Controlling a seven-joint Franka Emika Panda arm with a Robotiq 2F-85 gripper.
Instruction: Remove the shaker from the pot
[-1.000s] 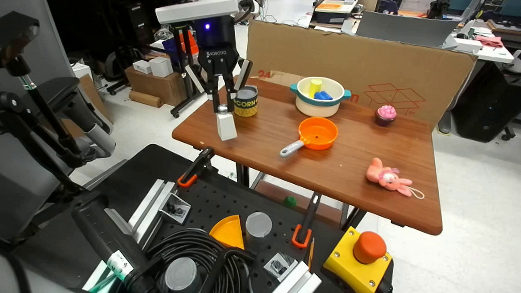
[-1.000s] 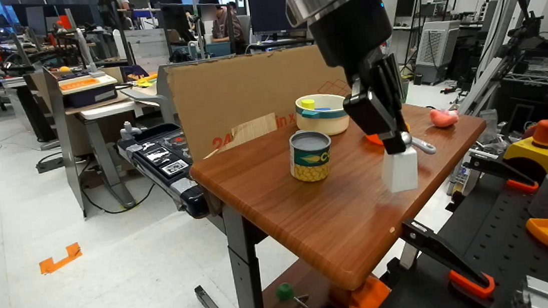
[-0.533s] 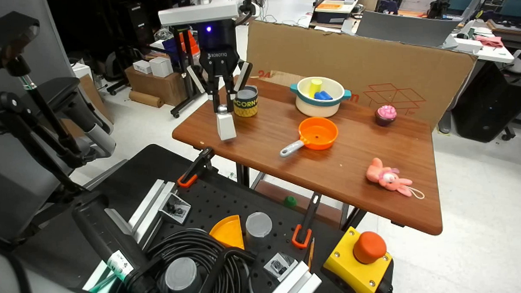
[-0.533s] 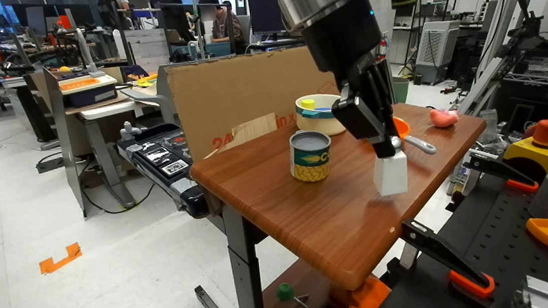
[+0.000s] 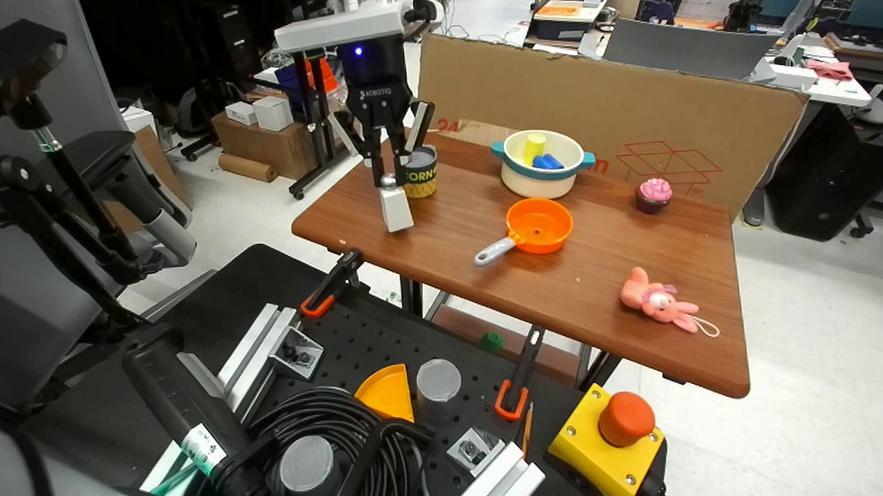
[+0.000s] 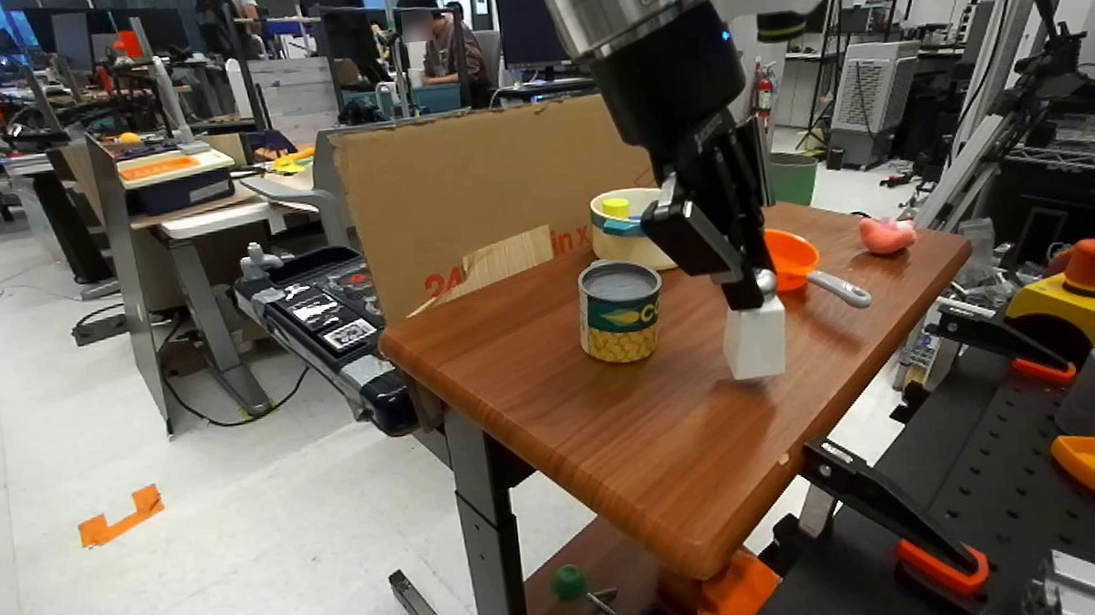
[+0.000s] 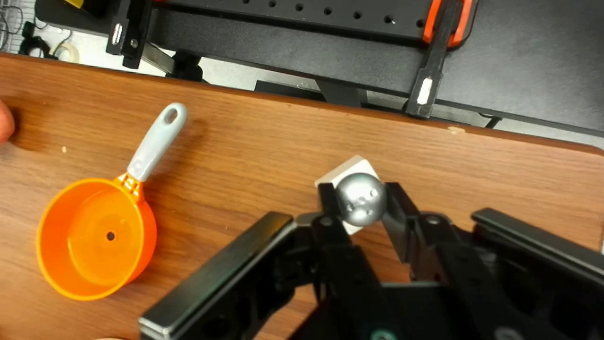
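Note:
The shaker has a white blocky body and a round silver top with small holes. It shows in both exterior views (image 5: 396, 210) (image 6: 755, 346) and in the wrist view (image 7: 361, 199). My gripper (image 5: 388, 179) is shut on its silver top, with one finger on each side, as the wrist view shows (image 7: 361, 194). The shaker hangs base down, low over the tabletop; I cannot tell whether its base touches. The orange pot (image 5: 538, 230) with its grey handle (image 5: 494, 251) stands apart from it, with nothing inside in the wrist view (image 7: 96, 245).
A corn can (image 6: 622, 328) stands close to the shaker. A cream and teal bowl (image 5: 538, 184) holds yellow and blue pieces. A cupcake (image 5: 653, 196) and a pink plush (image 5: 660, 299) lie further along. Clamps (image 5: 332, 282) grip the table's edge; a cardboard wall (image 5: 613, 102) stands behind.
My gripper has moved with the shaker, slightly right and down in an exterior view and left in the facing exterior view. The grip is unchanged. The pot, bowl and can have not moved.

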